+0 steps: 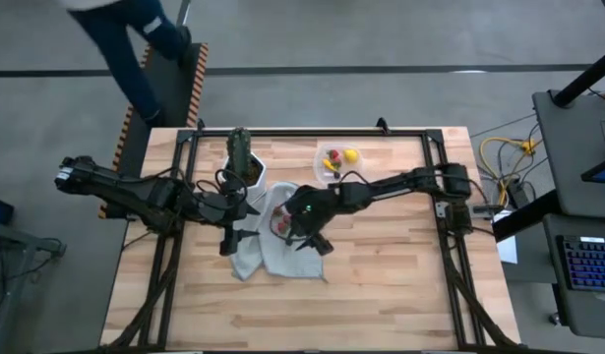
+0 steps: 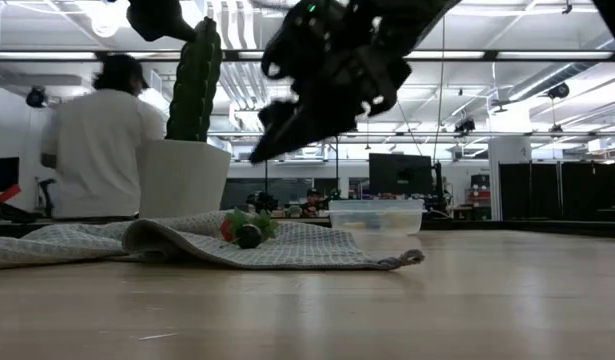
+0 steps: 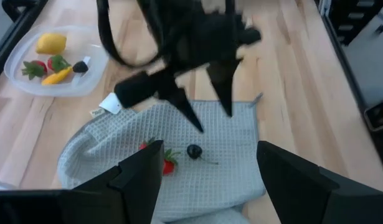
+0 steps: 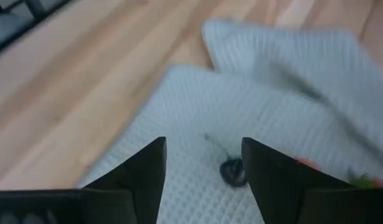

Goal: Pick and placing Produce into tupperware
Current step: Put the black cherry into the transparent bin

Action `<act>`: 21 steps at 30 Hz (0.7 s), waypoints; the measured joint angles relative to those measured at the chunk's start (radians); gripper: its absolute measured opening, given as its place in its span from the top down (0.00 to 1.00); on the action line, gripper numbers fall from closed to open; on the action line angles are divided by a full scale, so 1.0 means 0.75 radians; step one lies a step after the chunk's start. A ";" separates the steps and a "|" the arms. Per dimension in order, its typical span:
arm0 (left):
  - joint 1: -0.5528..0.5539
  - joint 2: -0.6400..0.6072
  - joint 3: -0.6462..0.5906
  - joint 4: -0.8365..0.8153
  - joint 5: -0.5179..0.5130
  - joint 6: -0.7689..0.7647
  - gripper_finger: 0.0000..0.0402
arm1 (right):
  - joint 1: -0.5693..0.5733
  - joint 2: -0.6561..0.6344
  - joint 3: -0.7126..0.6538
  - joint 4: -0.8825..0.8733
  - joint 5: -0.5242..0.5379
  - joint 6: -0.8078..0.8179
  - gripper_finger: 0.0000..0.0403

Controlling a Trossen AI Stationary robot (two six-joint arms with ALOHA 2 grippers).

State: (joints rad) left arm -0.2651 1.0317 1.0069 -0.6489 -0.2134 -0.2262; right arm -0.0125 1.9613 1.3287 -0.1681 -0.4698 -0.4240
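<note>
The wooden surface (image 1: 381,285) carries a crumpled grey waffle-weave cloth (image 1: 268,246) near its middle. A white pot (image 1: 245,169) with a tall green cactus (image 2: 194,85) stands at the cloth's far edge.

The tupperware (image 1: 333,161) is a small clear container with rounded corners, sitting on the bare wood beyond the cloth, near the far edge of the surface. It already holds a yellow lemon (image 3: 51,43), a yellow-orange elongated piece (image 3: 58,76) lying slanted across the container floor, two red berries with green tops (image 3: 57,63) and one dark berry (image 3: 81,65).

The right arm reaches in from the right side of the surface, bent at the elbow, its wrist angled down over the cloth. The right claw (image 3: 202,118) hangs above the cloth with its two fingers spread wide and nothing between them, tips pointing down toward the fruit.

The left arm stretches in from the left, raised and nearly straight, ending at the cloth's left edge. The left claw (image 3: 210,165) is also spread apart and empty, facing across the cloth.

On the cloth lie a dark cherry (image 3: 193,151) with a thin stem (image 4: 213,144) trailing to one side, and just beside it two red strawberries (image 3: 169,165) with green leaves. All rest in the cloth's middle, below the right claw.
</note>
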 joint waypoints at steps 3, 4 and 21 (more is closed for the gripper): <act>0.000 -0.001 0.000 -0.016 0.000 -0.006 0.40 | -0.017 0.080 0.075 -0.083 0.000 -0.001 0.52; 0.000 -0.001 0.000 -0.019 0.000 -0.006 0.40 | -0.020 0.102 0.092 -0.093 0.000 -0.005 0.52; 0.000 -0.001 0.000 -0.022 0.000 -0.006 0.40 | -0.048 0.217 0.170 -0.145 0.067 -0.079 0.55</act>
State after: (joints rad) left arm -0.2653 1.0313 1.0069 -0.6655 -0.2134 -0.2310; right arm -0.0483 2.1237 1.4563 -0.2771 -0.4198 -0.4835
